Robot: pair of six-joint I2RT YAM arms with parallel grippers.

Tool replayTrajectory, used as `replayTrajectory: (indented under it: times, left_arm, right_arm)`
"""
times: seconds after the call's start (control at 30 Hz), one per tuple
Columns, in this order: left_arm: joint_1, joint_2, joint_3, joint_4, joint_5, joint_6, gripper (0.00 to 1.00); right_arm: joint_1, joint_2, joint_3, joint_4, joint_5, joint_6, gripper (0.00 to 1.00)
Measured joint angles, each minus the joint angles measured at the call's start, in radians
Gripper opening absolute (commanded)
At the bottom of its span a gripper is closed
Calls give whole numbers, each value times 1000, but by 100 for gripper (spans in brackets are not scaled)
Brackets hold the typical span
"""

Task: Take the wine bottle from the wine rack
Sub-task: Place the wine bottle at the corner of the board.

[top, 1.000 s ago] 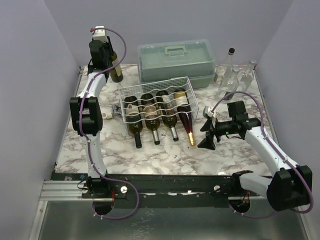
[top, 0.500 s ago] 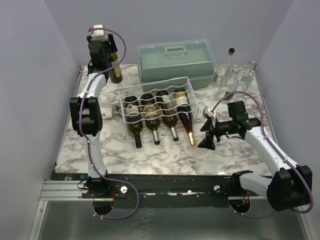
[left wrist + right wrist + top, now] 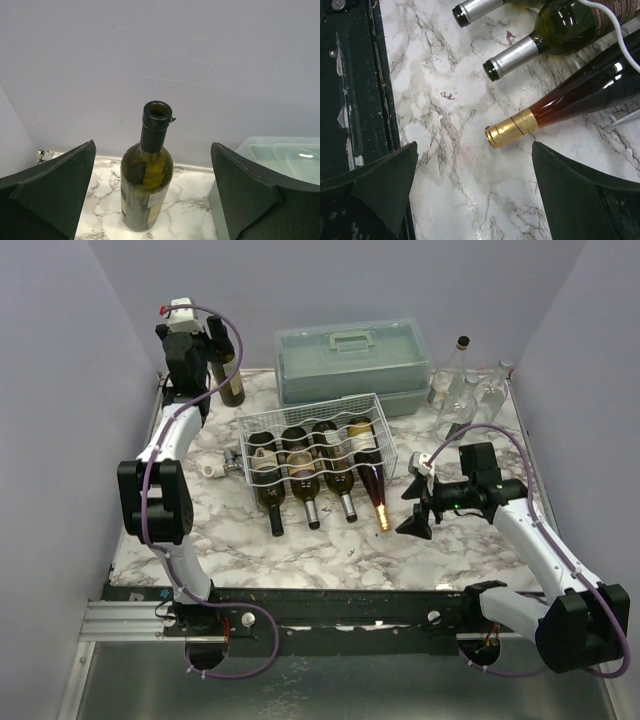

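Note:
The white wire wine rack (image 3: 310, 407) sits mid-table with several wine bottles lying in its grooves, necks pointing to the near edge. A green wine bottle (image 3: 232, 383) stands upright on the marble at the back left corner. My left gripper (image 3: 216, 344) hovers open just above and in front of it. In the left wrist view the bottle (image 3: 146, 187) stands free between the wide fingers (image 3: 60, 185), touching neither. My right gripper (image 3: 419, 512) is open and low, right of the rack. The gold-capped amber bottle neck (image 3: 511, 130) lies just beyond its empty fingers (image 3: 570, 195).
A grey-green plastic case (image 3: 352, 360) with a handle stands behind the rack. Clear glass bottles (image 3: 462, 380) cluster at the back right. A small white object (image 3: 212, 471) lies left of the rack. A black rail (image 3: 330, 607) runs along the near edge.
My left gripper has opened, let go of the green bottle and drawn up and to the left. The bottle stays standing. The right arm has hardly moved.

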Motion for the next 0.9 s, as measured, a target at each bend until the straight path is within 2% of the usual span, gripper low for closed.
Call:
replayTrajectory:
  times: [0.23,0.43,0.63,0.7,0.9]
  left_arm:
    - [0,-253,-202,3,16,-84,99]
    - [1,-427,-373,-31,91,-205,99]
    - [2,-556,-454,-145,188,-319,99]
    - [2,-641,-508,-195,215,-353,99]
    - [2,-862,-610,-375,214,-385,99]
  right_arm:
    - [0,-50,0,30,-1,28,99]
    - [0,-70,-1,60,-13,68,99]
    - [0,-83,-11,88,-33,106,99]
    - [0,-85,-15,96,-41,116,99]
    - [0,-85,-17,101,-60,128,99]
